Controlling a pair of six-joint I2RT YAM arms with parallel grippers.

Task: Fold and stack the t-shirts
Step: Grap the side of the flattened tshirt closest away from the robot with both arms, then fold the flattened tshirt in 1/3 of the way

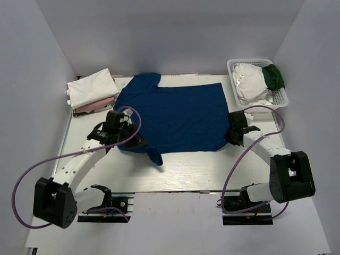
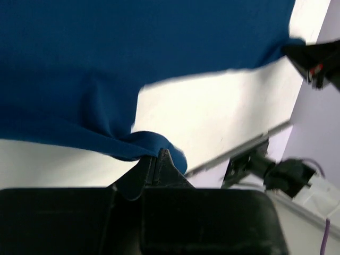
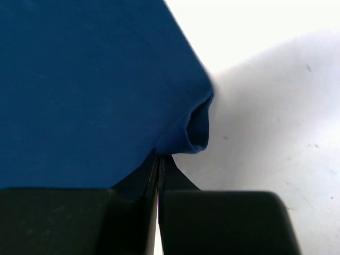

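blue t-shirt (image 1: 175, 114) gripped, left claw (image 1: 141, 145), right claw (image 1: 229, 139)

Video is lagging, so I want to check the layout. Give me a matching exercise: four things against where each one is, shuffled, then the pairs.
Things:
1. blue t-shirt
2. folded white shirt
3. dark green shirt
4. right end effector

Places:
A. in the basket, far right
B. spread flat in the middle
C. shut on the blue t-shirt's near right corner
D. far left, on top of a pink shirt

Pairs: 1-B; 2-D; 3-A; 4-C
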